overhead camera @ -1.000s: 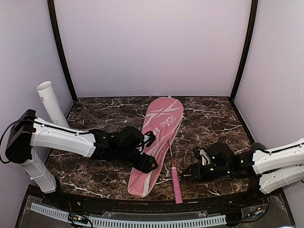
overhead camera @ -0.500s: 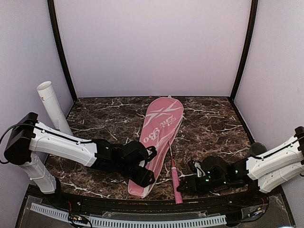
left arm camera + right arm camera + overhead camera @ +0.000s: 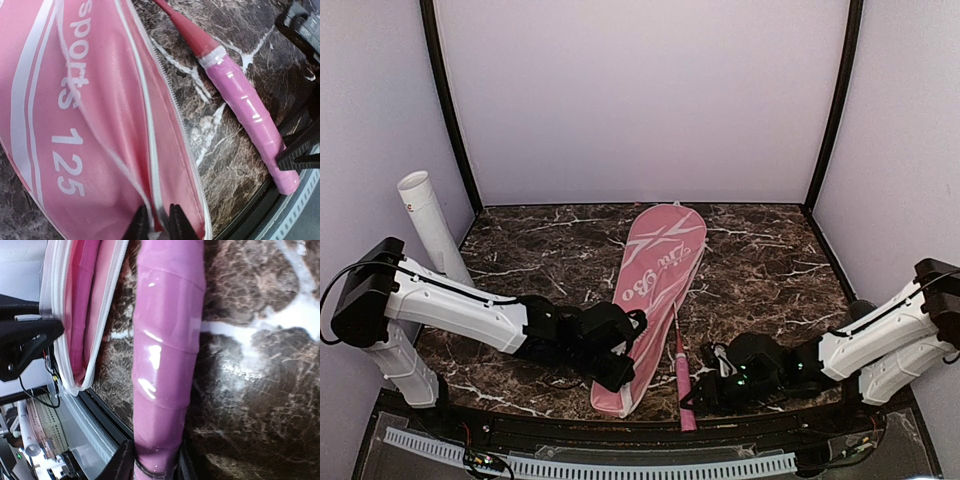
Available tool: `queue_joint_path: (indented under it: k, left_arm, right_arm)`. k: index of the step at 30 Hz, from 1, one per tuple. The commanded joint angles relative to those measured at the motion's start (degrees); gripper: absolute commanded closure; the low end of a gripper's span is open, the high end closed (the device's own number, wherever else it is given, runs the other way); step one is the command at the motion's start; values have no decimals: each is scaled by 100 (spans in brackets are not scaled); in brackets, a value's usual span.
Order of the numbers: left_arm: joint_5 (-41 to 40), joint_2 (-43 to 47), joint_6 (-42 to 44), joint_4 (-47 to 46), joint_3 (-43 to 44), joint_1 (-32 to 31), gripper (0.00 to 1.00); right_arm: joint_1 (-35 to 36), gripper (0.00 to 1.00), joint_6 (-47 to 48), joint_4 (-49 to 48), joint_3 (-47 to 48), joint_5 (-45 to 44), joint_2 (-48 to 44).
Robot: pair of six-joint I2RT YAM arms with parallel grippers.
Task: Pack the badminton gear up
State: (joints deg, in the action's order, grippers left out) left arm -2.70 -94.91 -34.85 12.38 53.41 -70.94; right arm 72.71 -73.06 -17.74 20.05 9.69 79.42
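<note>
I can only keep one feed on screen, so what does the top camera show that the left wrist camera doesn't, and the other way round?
Only the top view: the white tube leaning at the left wall, and the pink bag from end to end. Only the left wrist view: the "sports 125" print, the zipper edge, and the left fingers pinching the bag's near end. Both: the bag, the racket handle beside it, and the marble table.
</note>
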Motion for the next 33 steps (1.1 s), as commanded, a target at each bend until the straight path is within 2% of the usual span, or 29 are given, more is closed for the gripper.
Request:
queue_joint_path:
  k: [1, 4, 8, 18, 33]
  left_arm:
    - [34, -98, -27, 19, -113, -24, 93]
    - [132, -76, 31, -187, -85, -25, 100]
    - [334, -71, 88, -537, -33, -25, 100]
    - [628, -312, 86, -788, 163, -25, 100]
    - [739, -20, -49, -1060, 9, -25, 100]
  right_arm:
    - [64, 76, -120, -81, 103, 49, 65]
    - [57, 85, -164, -239, 188, 20, 115]
    - [-7, 90, -179, -474, 356, 19, 214]
    - [-318, 91, -22, -902, 833, 50, 641]
    - [-802, 91, 141, -1651, 1212, 153, 1394]
